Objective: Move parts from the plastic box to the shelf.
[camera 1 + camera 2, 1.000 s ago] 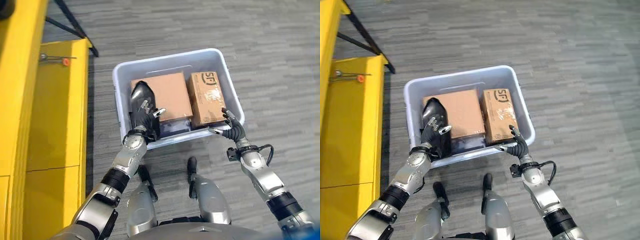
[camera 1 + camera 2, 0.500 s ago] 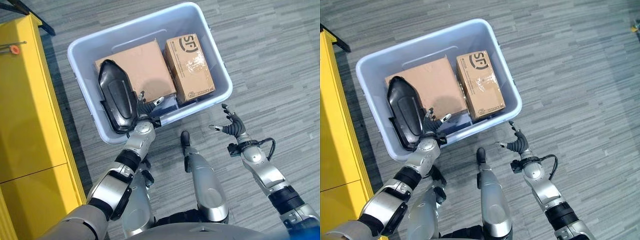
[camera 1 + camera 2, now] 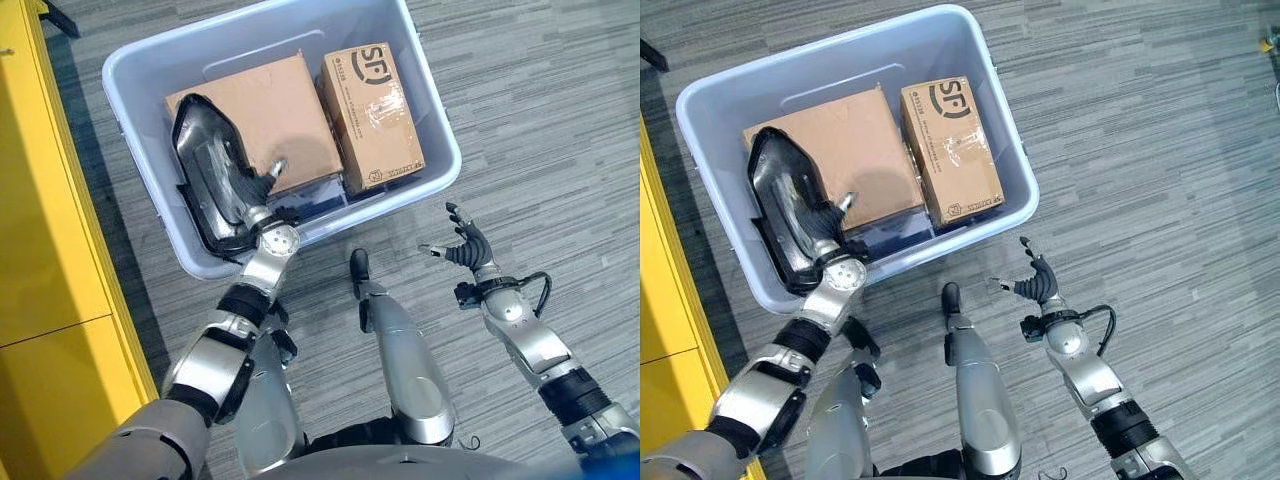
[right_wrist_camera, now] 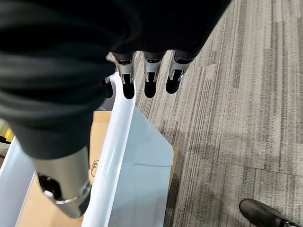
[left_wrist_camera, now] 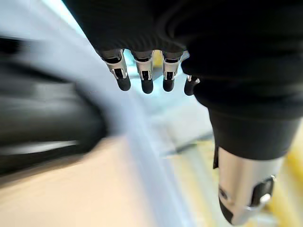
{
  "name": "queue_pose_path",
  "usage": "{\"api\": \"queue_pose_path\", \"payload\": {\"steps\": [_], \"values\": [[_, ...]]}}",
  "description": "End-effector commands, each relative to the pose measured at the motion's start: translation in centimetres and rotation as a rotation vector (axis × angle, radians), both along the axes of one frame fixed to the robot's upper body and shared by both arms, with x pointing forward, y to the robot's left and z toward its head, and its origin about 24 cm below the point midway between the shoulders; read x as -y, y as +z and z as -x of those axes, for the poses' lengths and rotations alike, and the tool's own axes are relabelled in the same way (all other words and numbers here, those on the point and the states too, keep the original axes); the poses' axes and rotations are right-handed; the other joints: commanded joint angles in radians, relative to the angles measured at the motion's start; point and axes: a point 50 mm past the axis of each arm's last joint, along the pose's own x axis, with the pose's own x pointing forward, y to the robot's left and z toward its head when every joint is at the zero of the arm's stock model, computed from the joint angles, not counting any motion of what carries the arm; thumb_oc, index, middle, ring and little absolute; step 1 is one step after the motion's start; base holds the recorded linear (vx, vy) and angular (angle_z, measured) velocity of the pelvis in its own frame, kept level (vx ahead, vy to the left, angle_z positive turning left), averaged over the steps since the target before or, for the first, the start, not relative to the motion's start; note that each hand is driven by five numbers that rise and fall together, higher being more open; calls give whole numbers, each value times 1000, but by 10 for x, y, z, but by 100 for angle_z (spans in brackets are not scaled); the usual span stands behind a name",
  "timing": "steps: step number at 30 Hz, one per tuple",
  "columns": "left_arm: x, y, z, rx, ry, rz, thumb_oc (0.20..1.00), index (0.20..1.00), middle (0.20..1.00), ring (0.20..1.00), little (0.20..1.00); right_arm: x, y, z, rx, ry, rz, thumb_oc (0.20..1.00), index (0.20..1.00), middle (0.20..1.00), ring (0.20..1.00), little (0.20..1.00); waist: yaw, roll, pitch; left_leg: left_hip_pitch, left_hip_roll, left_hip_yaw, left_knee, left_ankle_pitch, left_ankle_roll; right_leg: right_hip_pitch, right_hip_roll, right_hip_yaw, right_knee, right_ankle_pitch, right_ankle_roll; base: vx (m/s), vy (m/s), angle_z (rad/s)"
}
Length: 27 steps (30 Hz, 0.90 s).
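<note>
The plastic box [image 3: 135,75], pale blue-grey and rectangular, sits on the grey striped floor [image 3: 540,120] with a yellow shelf [image 3: 45,230] running along the robot's left. Inside it lie three things. A wide, flat cardboard box [image 3: 270,115] takes up the middle of the bin. Just beside it on the robot's right, touching along its long edge, lies a narrower cardboard carton [image 3: 373,115] with dark print and clear tape on its top. On the left side of the bin, a glossy black moulded part [image 3: 205,180] stands tilted against the bin's left wall and near rim, overlapping the flat box's left edge. A dark, shiny strip of something shows in the gap between the cartons and the near wall; what it is cannot be made out.

The left hand [image 3: 255,190] reaches over the near rim into the bin and hovers above the black part, one finger pointing over the flat box. In its own wrist view the fingers [image 5: 142,75] hang straight, and none of them grips the part.

The right hand [image 3: 465,243] hovers over the floor outside the bin, near its right corner, fingers spread and loosely bent, holding nothing
</note>
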Motion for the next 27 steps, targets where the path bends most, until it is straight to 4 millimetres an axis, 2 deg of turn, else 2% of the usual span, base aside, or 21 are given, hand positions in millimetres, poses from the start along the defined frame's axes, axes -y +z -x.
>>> {"api": "queue_pose_path", "payload": {"steps": [1, 5, 10, 13, 17, 24, 27], "values": [[10, 9, 17, 227, 34, -49, 1000, 1000, 1000, 1000, 1000, 0, 10, 5, 86, 5, -47, 1000, 1000, 1000, 1000, 1000, 29, -35, -38, -59, 29, -80, 78, -6, -37, -15, -19, 18, 47, -28, 45, 14, -16, 6], [10, 5, 22, 267, 106, -53, 1000, 1000, 1000, 1000, 1000, -6, 1, 6, 76, 3, -55, 1000, 1000, 1000, 1000, 1000, 45, -39, -38, -65, 24, -96, 73, -5, -36, -12, -21, 7, 40, -22, 48, 5, -46, 12], [8, -2, 9, 118, 75, -124, 1000, 1000, 1000, 1000, 1000, -9, -6, 6, 60, -5, -72, 1000, 1000, 1000, 1000, 1000, 51, -53, -38, -79, 28, -107, 85, -11, -39, -13, -20, 0, 37, -19, 53, 3, -52, 11], [2, -11, -4, -28, 97, -124, 1000, 1000, 1000, 1000, 1000, -9, -7, 4, 47, 4, -69, 1000, 1000, 1000, 1000, 1000, 43, -64, -38, -98, 31, -105, 100, -13, -37, -31, -17, 5, 44, -13, 56, 0, 0, 0], [-3, -13, -14, -134, 94, -99, 1000, 1000, 1000, 1000, 1000, -14, -6, 0, 44, 34, -35, 1000, 1000, 1000, 1000, 1000, 33, -74, -38, -120, 35, -108, 119, -15, -39, -52, -15, 11, 54, -10, 56, 1, -1, 1], [-5, -16, -26, -262, 57, -43, 1000, 1000, 1000, 1000, 1000, -15, -5, -7, 28, 23, -29, 1000, 1000, 1000, 1000, 1000, 24, -94, -38, -152, 41, -110, 144, -21, -40, -80, -13, 14, 66, -7, 57, 1, -2, 1], [-9, -13, -29, -266, 88, -32, 1000, 1000, 1000, 1000, 1000, -16, -3, -10, 26, 33, -25, 1000, 1000, 1000, 1000, 1000, 15, -102, -38, -167, 45, -112, 159, -25, -41, -94, -11, 19, 75, -7, 55, 0, 0, 0]]}}
